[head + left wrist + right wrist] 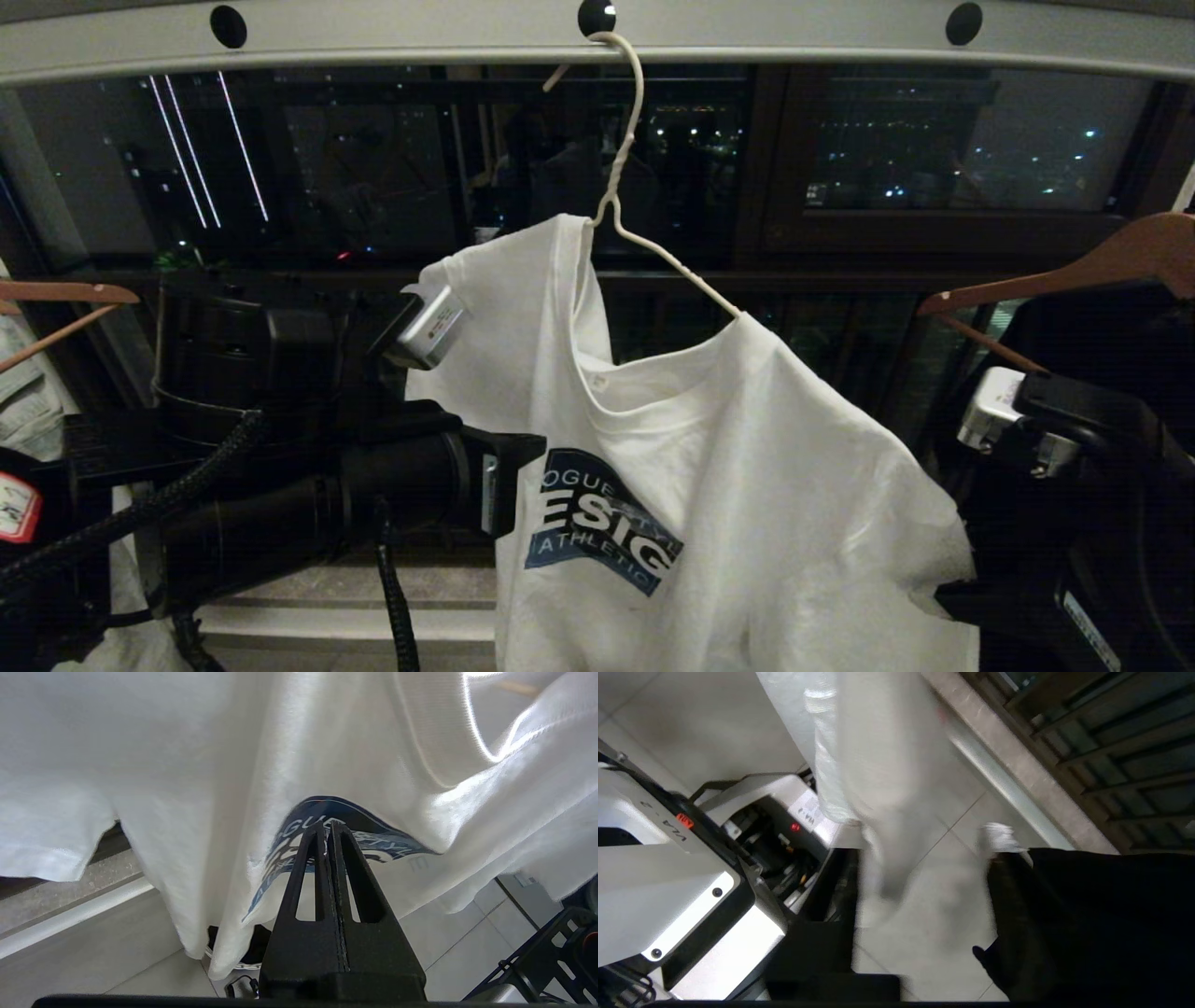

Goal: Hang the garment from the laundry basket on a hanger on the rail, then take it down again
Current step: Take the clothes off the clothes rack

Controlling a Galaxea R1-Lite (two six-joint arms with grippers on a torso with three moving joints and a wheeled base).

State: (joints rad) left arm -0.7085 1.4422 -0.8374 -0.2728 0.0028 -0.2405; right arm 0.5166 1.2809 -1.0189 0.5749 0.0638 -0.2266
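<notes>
The white garment (747,467) with the blue "ESIG" graphic hangs askew on the white wire hanger (635,121). One shoulder is bunched at the hanger's neck. The hanger's hook sits over the pale grey rail (794,37). My left gripper (327,828) is shut, its tips against the graphic; whether cloth is pinched is not visible. In the head view its fingers show in front of the shirt. My right gripper (924,877) is open at the shirt's other side (962,597), with blurred white cloth (873,788) hanging loose between its fingers. The laundry basket's black-and-white rim (243,965) peeks out below the hem.
Brown wooden hangers hang at the left (65,294) and right (1102,261). A black garment (1111,914) hangs close beside my right gripper. My own base (668,896) stands below on the tiled floor. Dark window bars run behind the rail.
</notes>
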